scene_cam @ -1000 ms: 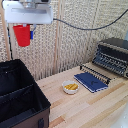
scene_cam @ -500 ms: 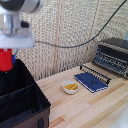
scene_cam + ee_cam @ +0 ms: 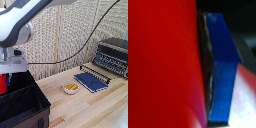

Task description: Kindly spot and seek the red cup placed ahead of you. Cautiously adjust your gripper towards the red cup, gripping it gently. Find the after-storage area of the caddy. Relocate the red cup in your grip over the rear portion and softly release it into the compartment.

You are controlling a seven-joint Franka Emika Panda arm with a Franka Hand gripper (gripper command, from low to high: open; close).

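And here's the arm, way over at the exterior view's left edge, its white gripper [image 3: 7, 76] hanging above the black caddy [image 3: 30, 107]. Clamped in it is the red cup [image 3: 3, 83], only a red sliver visible at the frame's border, sitting just over the caddy's far wall, above the far section of the box. Whether the cup has dipped inside that section, the exterior view does not settle.

The wrist view fills in what the other camera misses: the red cup [image 3: 163, 65] swallows most of the picture, and a blue-tipped finger [image 3: 223, 70] is pressed flat against its side. So the gripper is clenched on the cup, firm contact, no gap. This close shot shows only a dark bit of the caddy.

Only the exterior view gives us the rest of the scene. On the light wooden table [image 3: 95, 107] sits a white bowl [image 3: 70, 88] with yellow contents, near the middle. Just to its right lies a dark blue book [image 3: 91, 81]. Further right and farther back stands the grey toaster oven [image 3: 113, 55], a black cable [image 3: 75, 55] sagging across the pale woven backdrop behind.
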